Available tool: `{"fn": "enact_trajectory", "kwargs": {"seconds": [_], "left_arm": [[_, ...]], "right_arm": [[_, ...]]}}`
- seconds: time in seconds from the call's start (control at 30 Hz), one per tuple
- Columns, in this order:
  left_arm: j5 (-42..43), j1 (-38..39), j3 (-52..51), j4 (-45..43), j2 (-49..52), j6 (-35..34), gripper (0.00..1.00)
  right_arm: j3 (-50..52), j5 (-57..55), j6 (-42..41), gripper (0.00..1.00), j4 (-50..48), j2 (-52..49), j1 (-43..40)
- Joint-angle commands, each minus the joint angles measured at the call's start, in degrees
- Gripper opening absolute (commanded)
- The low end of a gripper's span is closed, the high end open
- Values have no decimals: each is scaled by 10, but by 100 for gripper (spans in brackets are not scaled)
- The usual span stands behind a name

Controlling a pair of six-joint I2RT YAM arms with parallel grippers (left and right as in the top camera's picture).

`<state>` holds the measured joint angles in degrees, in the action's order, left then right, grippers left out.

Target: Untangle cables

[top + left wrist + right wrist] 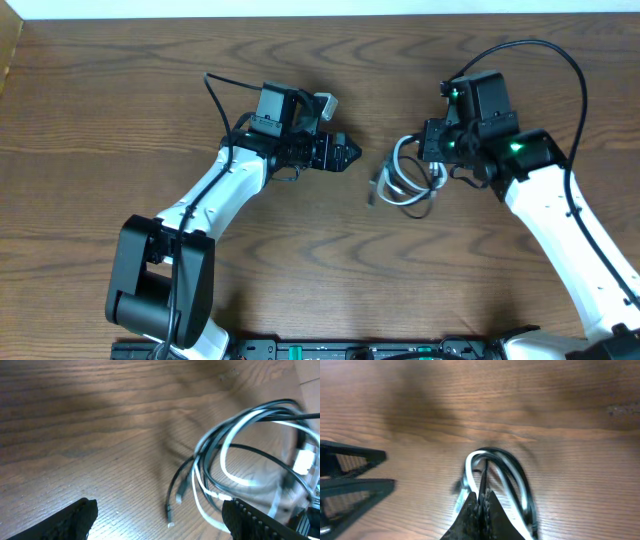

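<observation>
Overhead, the left tool (343, 155) points right across the surface (300, 260) toward the cables, with bare wood between them. Its wrist view shows its fingers (75, 517) spread wide with nothing gripped.

The cables (408, 178), one black and one white, sit right of centre as one wound bundle. Their loops cross each other, and the plug ends (170, 521) trail toward the left tool.

The right tool (480, 504) is pinched tight at the bundle's right side. From its wrist view, it looks to have a black strand nipped at the tips, with loops falling to either side.

The danger, as I see it, is the left tool closing on both cords at once. A pull would then cinch the crossings tighter instead of freeing them. The right tool's hold is on so thin a strand that a sharp tug could slip it out, and the whole bundle would drag across the wood.
</observation>
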<state>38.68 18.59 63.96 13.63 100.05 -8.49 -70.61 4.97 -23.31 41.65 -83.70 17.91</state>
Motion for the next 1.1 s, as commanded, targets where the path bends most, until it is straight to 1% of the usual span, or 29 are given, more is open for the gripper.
{"fn": "enact_trajectory", "kwargs": {"seconds": [0.0,0.1,0.17,0.2,0.27,0.3,0.37,0.4,0.53,0.8,0.87,0.93,0.97,1.07], "left_arm": [[10,1,-4,0,-5,14,85],[9,1,-4,2,-5,14,85],[9,1,-4,4,-5,14,85],[9,1,-4,4,-5,14,85],[7,1,-4,2,-5,14,85],[7,1,-4,2,-5,14,85],[7,1,-4,2,-5,14,85],[7,1,-4,2,-5,14,85],[7,1,-4,5,-5,14,85],[8,1,-4,4,-5,17,85],[8,1,-4,5,-5,17,85],[7,1,-4,5,-5,17,85],[7,1,-4,4,-5,17,84],[7,1,-4,5,-5,22,85]], "right_arm": [[-52,16,43,1,-2,23,-4],[-103,-33,71,1,23,41,2],[-134,-127,67,1,80,38,8],[-141,-206,52,1,113,32,10],[-141,-303,23,1,162,18,5],[-141,-364,-18,1,202,1,-5],[-141,-407,-65,1,238,-21,-25],[-141,-415,-76,1,247,-31,-35],[-141,-402,-75,1,248,-45,-50],[-141,-388,-75,1,240,-45,-23],[-141,-350,-71,1,234,-45,-23],[-141,-297,-34,1,213,-45,-20],[-141,-254,-1,1,186,-45,-15],[-141,-190,25,1,143,-45,3]]}}
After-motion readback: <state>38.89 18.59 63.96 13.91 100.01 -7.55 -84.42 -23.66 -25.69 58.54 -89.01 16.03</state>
